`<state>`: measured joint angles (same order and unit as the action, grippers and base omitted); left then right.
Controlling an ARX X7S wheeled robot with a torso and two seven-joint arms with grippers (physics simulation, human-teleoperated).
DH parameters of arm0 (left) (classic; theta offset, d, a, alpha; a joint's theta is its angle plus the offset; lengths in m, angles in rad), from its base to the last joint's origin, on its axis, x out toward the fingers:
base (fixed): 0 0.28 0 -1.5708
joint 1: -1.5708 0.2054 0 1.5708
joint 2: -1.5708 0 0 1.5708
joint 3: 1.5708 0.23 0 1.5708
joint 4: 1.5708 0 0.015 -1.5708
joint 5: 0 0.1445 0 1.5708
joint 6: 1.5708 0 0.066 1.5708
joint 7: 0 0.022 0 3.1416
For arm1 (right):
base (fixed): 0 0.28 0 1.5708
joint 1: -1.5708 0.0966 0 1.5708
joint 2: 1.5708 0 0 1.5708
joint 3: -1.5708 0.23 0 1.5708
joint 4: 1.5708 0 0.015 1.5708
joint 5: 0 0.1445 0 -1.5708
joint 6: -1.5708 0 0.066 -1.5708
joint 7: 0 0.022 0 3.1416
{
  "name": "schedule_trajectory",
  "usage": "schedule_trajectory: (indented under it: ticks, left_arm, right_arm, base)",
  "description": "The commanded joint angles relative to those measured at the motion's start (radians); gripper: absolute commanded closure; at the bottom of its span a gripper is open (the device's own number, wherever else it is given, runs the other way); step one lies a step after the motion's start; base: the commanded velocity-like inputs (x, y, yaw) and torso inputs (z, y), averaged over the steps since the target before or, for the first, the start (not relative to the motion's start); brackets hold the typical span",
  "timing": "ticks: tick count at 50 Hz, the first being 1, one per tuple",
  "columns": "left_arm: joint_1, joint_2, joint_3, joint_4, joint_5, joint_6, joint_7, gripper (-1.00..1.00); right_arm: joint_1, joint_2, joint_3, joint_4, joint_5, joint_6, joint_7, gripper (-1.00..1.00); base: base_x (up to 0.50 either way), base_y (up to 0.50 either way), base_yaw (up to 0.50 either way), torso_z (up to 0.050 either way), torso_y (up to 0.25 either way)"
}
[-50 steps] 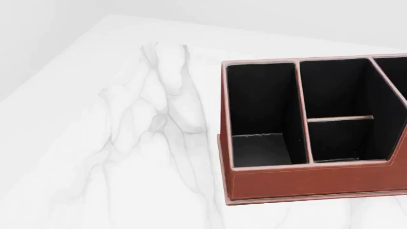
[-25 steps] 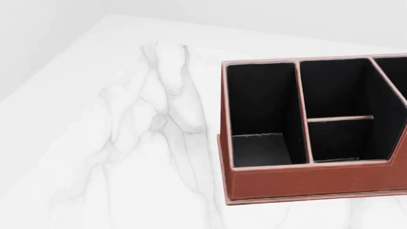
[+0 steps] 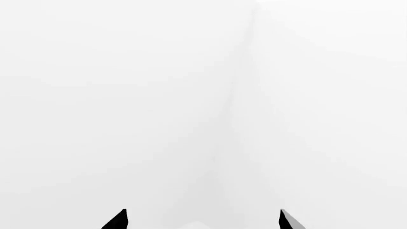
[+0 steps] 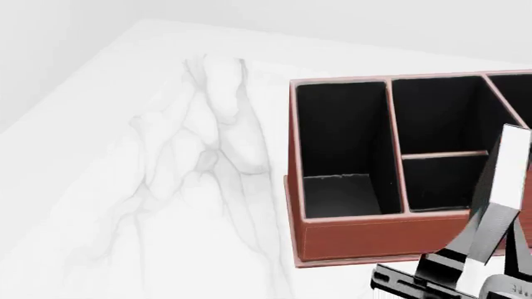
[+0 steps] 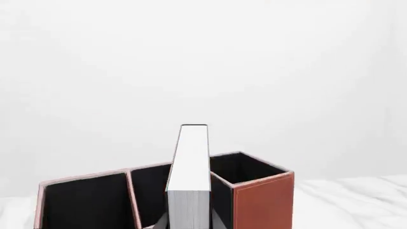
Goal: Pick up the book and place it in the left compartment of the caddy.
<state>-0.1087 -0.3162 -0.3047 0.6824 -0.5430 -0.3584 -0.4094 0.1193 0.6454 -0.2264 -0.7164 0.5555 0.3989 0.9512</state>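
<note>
Holding the book point(image 5: 190, 176) upright, the right claw point(image 4: 465, 261) has it pinched at its lower end, closed on the covers, with the white page edges facing the wrist camera. The pick-up looks done: in the head view the book point(image 4: 507, 168) stands clear of the marble worktop point(image 4: 166, 187), in front of the caddy point(image 4: 374, 240), near its taller, stepped end. What remains is the carry and the drop. The left compartment point(image 4: 337, 146), the long slot at the caddy's end nearest the worktop's open middle, shows only its black lining, nothing inside. By my reading the book must cross past the two shorter middle slots point(image 4: 440, 143) before it is lowered. The left claw point(image 3: 202, 220) shows only two dark tips set wide apart, gripping nothing, facing blank white.
</note>
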Motion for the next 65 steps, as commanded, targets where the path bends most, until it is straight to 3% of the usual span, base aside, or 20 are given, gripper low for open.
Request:
schedule_trajectory:
  ticks: [1, 10, 28, 46, 55, 65]
  left_arm:
    - [0.001, -0.004, -0.001, 0.001, -0.004, 0.001, -0.005, -1.00]
    - [0.001, -0.007, -0.003, 0.002, -0.014, 0.000, -0.007, -1.00]
    - [-0.002, -0.013, 0.002, 0.001, -0.017, -0.002, -0.017, -1.00]
    - [0.004, -0.015, 0.009, -0.002, -0.014, 0.008, -0.019, -1.00]
    - [-0.004, -0.011, 0.020, -0.019, -0.004, 0.053, 0.010, -1.00]
    - [0.009, -0.014, 0.011, -0.007, 0.010, 0.068, 0.001, -1.00]
  right_arm:
    - [0.147, 0.081, 0.006, -0.078, 0.079, 0.097, -0.106, 1.00]
    - [0.245, 0.109, -0.010, -0.066, 0.166, 0.159, -0.180, 1.00]
    - [0.471, 0.039, -0.108, 0.153, 0.230, 0.245, -0.336, 1.00]
    - [0.442, 0.039, -0.101, 0.143, 0.242, 0.223, -0.341, 1.00]
    - [0.581, -0.043, -0.162, 0.450, 0.127, 0.059, -0.570, 1.00]
    - [0.606, -0.088, -0.181, 0.567, 0.083, -0.024, -0.634, 1.00]
  base:
    - [0.00, 0.00, 0.00, 0.000, 0.010]
    - [0.00, 0.00, 0.00, 0.000, 0.001]
    - [0.00, 0.00, 0.00, 0.000, 0.001]
    - [0.00, 0.00, 0.00, 0.001, 0.001]
    - [0.00, 0.00, 0.00, 0.000, 0.002]
    - [0.00, 0.00, 0.00, 0.000, 0.001]
